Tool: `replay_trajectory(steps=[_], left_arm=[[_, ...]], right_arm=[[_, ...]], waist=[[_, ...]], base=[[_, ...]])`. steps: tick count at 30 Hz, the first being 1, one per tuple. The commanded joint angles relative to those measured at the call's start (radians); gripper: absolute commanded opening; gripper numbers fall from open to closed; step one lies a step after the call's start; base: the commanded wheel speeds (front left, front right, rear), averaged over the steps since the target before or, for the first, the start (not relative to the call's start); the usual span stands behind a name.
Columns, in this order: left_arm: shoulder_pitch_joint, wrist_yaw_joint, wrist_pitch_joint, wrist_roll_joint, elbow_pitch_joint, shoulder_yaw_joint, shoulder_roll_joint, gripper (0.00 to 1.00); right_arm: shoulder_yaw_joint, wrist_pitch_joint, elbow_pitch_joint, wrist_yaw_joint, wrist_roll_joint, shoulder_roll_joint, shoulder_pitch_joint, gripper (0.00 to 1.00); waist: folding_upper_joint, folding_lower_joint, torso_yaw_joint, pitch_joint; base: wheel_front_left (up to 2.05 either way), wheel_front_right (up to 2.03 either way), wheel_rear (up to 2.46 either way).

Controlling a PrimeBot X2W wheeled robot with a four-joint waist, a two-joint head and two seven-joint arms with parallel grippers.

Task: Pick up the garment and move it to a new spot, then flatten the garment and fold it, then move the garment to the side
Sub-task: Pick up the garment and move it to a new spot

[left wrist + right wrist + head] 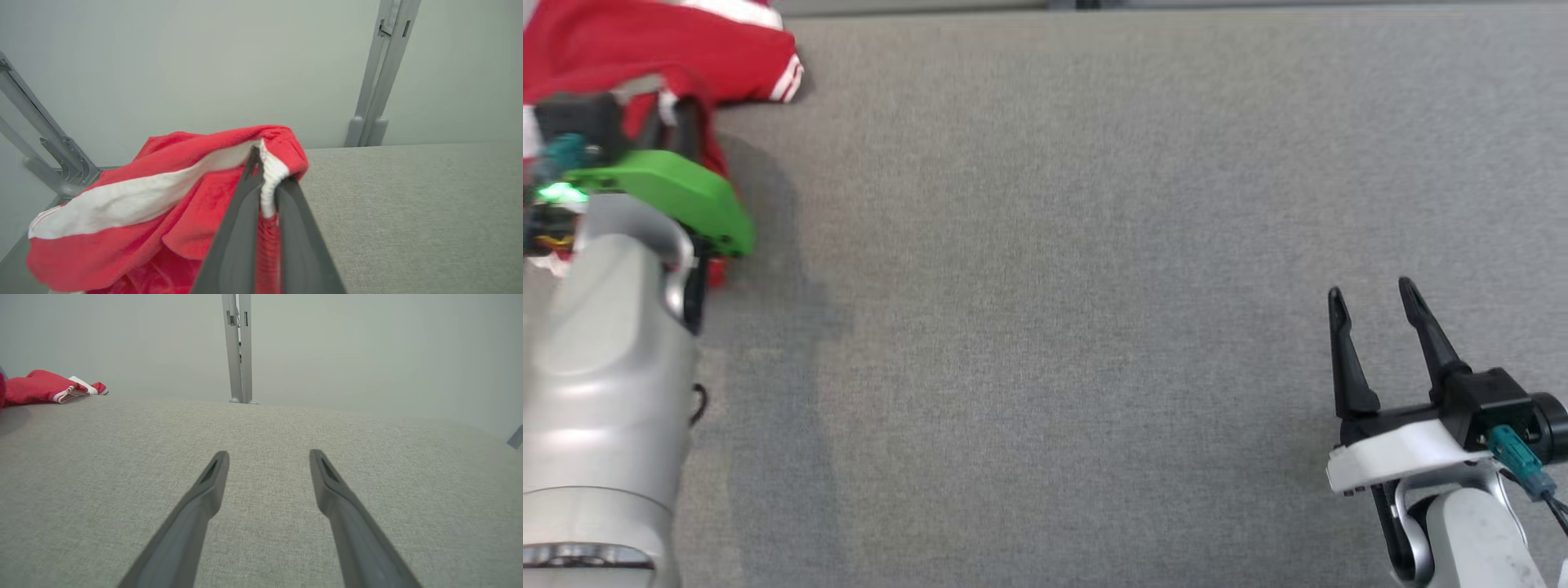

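Left pincer (pixel 269 165) clamps garment (pixel 135 204) hem near table's (pixel 1094 327) far edge

I find nothing to read: no words, numbers or brand marks. The garment (pixel 122 245) looks plain red and white, as far as its blurred folds let me tell.

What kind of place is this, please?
Probably a robot lab or test bench, not a home: a table covered in grey fabric, plain pale walls with metal frame posts, and a single red-and-white garment.
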Motion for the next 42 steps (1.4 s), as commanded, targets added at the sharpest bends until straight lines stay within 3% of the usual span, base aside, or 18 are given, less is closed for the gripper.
replay_trajectory(steps=[1, 10, 16, 23, 29, 30, 32, 33, 34, 42], left_arm=[[0.023, -0.005, 0.003, 0.005, -0.032, -0.017, -0.012, 0.0], [0.152, -0.012, 0.093, -0.026, -0.298, -0.124, -0.147, 0.0], [0.233, 0.035, 0.144, -0.114, -0.433, -0.232, -0.189, 0.0], [0.204, 0.19, 0.121, -0.335, -0.542, -0.531, -0.189, 0.0], [0.15, 0.279, 0.074, -0.47, -0.536, -0.716, -0.188, 0.0], [0.144, 0.292, 0.067, -0.485, -0.519, -0.746, -0.188, 0.05], [0.148, 0.303, 0.069, -0.522, -0.484, -0.8, -0.188, 0.44], [0.151, 0.304, 0.067, -0.534, -0.469, -0.824, -0.188, 0.77], [0.16, 0.307, 0.07, -0.551, -0.449, -0.851, -0.188, 1.0], [0.154, 0.302, 0.052, -0.639, -0.387, -0.992, -0.189, 1.0]], right_arm=[[-0.005, -0.003, 0.008, -0.001, 0.011, -0.002, 0.024, 1.0], [-0.047, -0.003, 0.033, -0.001, 0.033, -0.003, 0.102, 1.0], [-0.049, -0.003, 0.04, -0.001, 0.039, -0.002, 0.11, 1.0], [0.013, -0.003, 0.058, -0.001, 0.059, -0.003, 0.075, 1.0], [0.048, -0.003, 0.068, -0.001, 0.077, -0.002, 0.059, 1.0], [0.054, -0.003, 0.069, -0.001, 0.082, -0.002, 0.056, 1.0], [0.062, -0.003, 0.072, -0.001, 0.09, -0.002, 0.051, 1.0], [0.064, -0.003, 0.073, -0.001, 0.091, -0.002, 0.049, 1.0], [0.066, -0.003, 0.074, -0.001, 0.096, -0.002, 0.046, 1.0], [0.055, -0.003, 0.087, -0.001, 0.1, -0.002, 0.037, 1.0]], waist=[[0.0, 0.0, -0.032, -0.133], [0.0, 0.0, -0.114, -0.249], [0.0, 0.0, -0.2, -0.242], [0.0, 0.0, -0.328, -0.188], [0.0, 0.0, -0.381, -0.151], [0.0, 0.0, -0.386, -0.144], [0.0, 0.0, -0.39, -0.134], [0.0, 0.0, -0.39, -0.129], [0.0, 0.0, -0.387, -0.124], [0.0, 0.0, -0.342, -0.109]], base=[[0.0, 0.0, 0.0], [0.0, 0.0, 0.0], [0.0, 0.0, 0.0], [0.0, 0.0, 0.0], [0.0, 0.0, 0.0], [0.0, 0.0, 0.0], [0.0, 0.0, 0.0], [0.0, 0.0, 0.0], [0.0, 0.0, 0.0], [0.0, 0.0, 0.0]])
